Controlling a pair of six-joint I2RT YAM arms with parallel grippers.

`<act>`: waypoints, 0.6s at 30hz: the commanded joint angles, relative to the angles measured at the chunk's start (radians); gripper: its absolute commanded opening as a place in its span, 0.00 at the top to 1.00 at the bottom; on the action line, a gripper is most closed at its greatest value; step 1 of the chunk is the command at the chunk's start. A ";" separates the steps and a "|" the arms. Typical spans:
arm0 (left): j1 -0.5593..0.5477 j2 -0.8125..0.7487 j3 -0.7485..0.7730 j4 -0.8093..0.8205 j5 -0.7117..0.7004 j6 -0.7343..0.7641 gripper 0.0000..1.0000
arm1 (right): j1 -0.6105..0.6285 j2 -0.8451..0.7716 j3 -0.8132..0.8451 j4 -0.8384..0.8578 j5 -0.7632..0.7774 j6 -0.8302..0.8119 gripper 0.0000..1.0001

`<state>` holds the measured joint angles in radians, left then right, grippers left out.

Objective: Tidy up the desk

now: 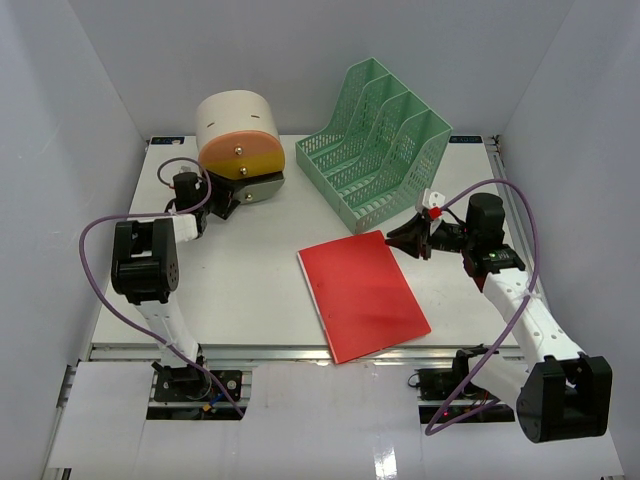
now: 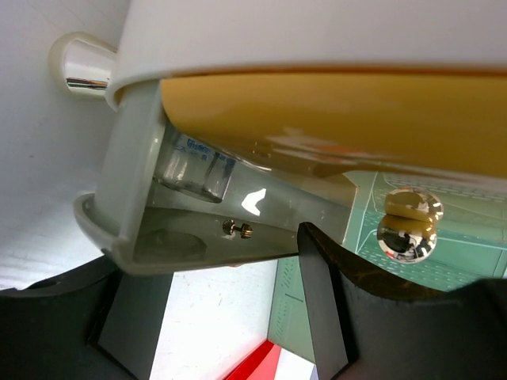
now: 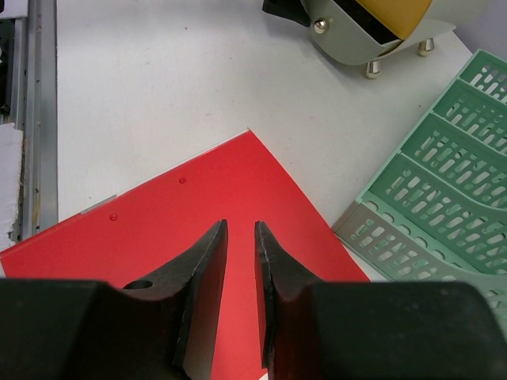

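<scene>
The top external view looks down from above and behind the arm bases, taking in the whole desk (image 1: 250, 290). The left wrist view sits very close beside the round drawer box (image 1: 238, 135), facing far and right; the green file rack (image 2: 444, 261) and a red folder (image 2: 257, 364) corner show beyond. The right wrist view looks down and left over its own fingers (image 3: 202, 293) at the folder (image 3: 198, 214), near it. All three views share box, rack and folder.

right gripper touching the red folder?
No. Right wrist view shows the right gripper over the red folder, nearly closed, holding nothing; well above it.
</scene>
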<state>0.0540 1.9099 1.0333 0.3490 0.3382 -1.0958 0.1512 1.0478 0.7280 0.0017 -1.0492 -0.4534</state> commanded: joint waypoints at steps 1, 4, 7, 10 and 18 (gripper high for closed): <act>0.001 -0.021 0.027 0.065 -0.016 0.040 0.28 | -0.016 0.008 0.005 0.014 -0.005 -0.014 0.73; 0.008 -0.076 -0.020 0.155 -0.002 0.070 0.28 | -0.016 0.013 0.006 0.009 -0.005 -0.019 0.73; 0.011 -0.135 -0.063 0.206 0.003 0.087 0.28 | -0.016 0.021 0.007 0.004 -0.006 -0.022 0.73; 0.016 -0.177 -0.098 0.223 0.000 0.087 0.29 | -0.018 0.023 0.007 0.003 -0.002 -0.026 0.73; 0.024 -0.250 -0.245 0.287 0.043 0.031 0.63 | -0.027 0.018 0.005 0.002 0.002 -0.027 0.73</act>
<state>0.0710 1.7113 0.8739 0.5699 0.3458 -1.0387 0.1353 1.0698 0.7280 -0.0011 -1.0462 -0.4710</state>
